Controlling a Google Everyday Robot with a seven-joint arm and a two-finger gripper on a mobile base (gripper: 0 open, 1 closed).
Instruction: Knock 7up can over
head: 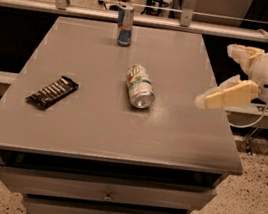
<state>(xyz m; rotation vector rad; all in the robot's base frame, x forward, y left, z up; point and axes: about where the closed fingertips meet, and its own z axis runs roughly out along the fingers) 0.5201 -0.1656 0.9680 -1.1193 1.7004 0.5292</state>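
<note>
The 7up can [140, 85] lies on its side near the middle of the grey table [180, 136], its silver end facing the front. My gripper [216, 75] hovers over the table's right edge, well to the right of the can and not touching it. Its two tan fingers [225, 95] stand spread apart with nothing between them.
A slim blue-and-silver can [125, 25] stands upright at the back of the table. A black snack bar [53, 92] lies at the front left. Drawers [107, 193] sit below the tabletop. A metal railing [138, 18] runs behind the table.
</note>
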